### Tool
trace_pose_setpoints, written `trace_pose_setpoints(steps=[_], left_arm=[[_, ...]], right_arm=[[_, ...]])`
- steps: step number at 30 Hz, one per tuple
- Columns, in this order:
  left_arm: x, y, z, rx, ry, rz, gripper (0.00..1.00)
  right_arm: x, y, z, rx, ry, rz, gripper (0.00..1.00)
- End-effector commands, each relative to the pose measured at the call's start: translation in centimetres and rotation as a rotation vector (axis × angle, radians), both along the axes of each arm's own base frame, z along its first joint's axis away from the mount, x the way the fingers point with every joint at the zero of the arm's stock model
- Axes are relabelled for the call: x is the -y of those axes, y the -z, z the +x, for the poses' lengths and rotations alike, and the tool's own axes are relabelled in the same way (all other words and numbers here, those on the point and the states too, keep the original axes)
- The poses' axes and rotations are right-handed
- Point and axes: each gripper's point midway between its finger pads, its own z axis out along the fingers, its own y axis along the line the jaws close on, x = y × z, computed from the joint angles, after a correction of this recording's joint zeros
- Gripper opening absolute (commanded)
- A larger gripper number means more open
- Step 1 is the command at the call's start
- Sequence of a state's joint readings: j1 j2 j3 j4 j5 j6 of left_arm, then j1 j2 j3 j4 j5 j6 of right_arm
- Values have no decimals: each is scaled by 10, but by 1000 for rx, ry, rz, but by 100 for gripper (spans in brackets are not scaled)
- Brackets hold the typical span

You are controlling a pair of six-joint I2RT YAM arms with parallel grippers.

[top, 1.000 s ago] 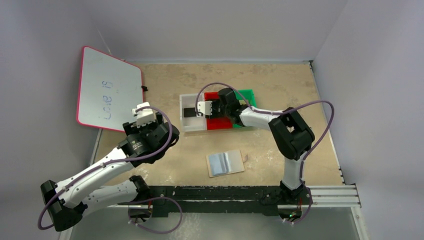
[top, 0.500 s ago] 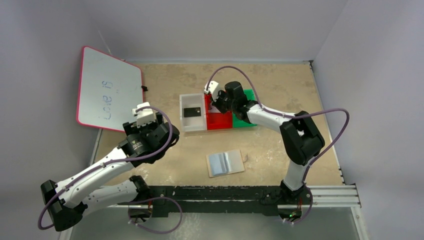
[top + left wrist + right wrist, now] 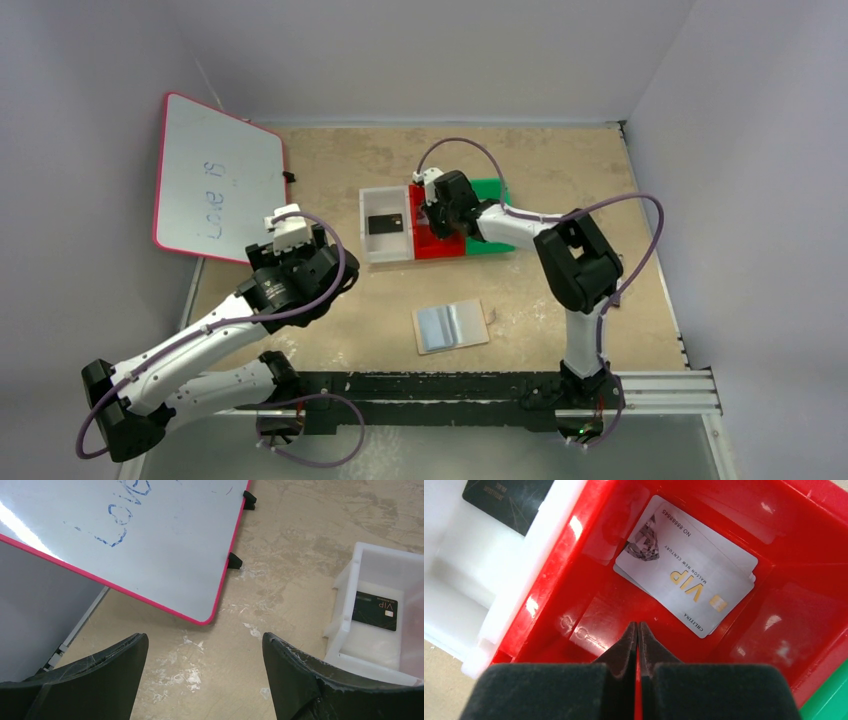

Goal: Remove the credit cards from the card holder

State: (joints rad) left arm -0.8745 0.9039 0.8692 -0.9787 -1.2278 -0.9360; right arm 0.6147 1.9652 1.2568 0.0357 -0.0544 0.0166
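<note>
Shows the right claw [image 3: 637, 625] closed pad to pad on nothing, tips down inside the red bin [image 3: 574, 545]. Finds the credit cards [image 3: 686, 592] out of the holder. Places a silvery-white card lettered VIP just ahead of the tips and slightly right, flat on the bin floor over at least one more card. Places a black card [image 3: 506, 497] ahead and left, past the red wall, in the white bin [image 3: 454, 580], and a corner of the green bin [image 3: 829, 700] behind and right. Shows the left claw [image 3: 205, 640] spread wide and empty above bare surface [image 3: 290, 555], with the pink-framed whiteboard [image 3: 150, 540] ahead on its left and the white bin ahead on its right. Locates the card holder [image 3: 451, 326] well behind both claws, lying open and flat near the arm bases. Cannot tell from the overhead view whether any card remains in its panels. Probably marks the moment after the right claw's closing, with reopening due next. Risks snagging the red wall on the way up, given tips set so low between the walls, which would drag or tip the bin and spill the stack. Risks also, if the holder has more to give, sliding the loose holder across the surface under a one-sided pull, with neither claw near enough to pin it.
</note>
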Motion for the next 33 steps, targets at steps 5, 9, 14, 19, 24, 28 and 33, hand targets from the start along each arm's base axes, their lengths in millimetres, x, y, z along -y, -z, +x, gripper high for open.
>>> trace_pose_setpoints(steps=[5,9,14,19,24,28,33], left_arm=[[-1,-16,3,47,-26,-22,84],[-1,-16,3,44,-27,-17,84],[-2,-16,3,43,-31,-11,84],[-7,-20,1,65,-49,-17,84],[-9,-23,-1,82,-52,-35,84],[-9,-22,-1,82,-50,-39,84],[-8,-21,-1,73,-48,-30,84]], right_arm=[[18,20,12,-8,149,-145,0],[14,23,10,-4,148,-184,0],[5,22,5,12,155,-230,0],[-4,16,4,-20,236,-156,0],[-1,25,4,-50,319,-146,0],[8,28,10,-31,386,-165,0],[18,33,23,-15,422,-193,0]])
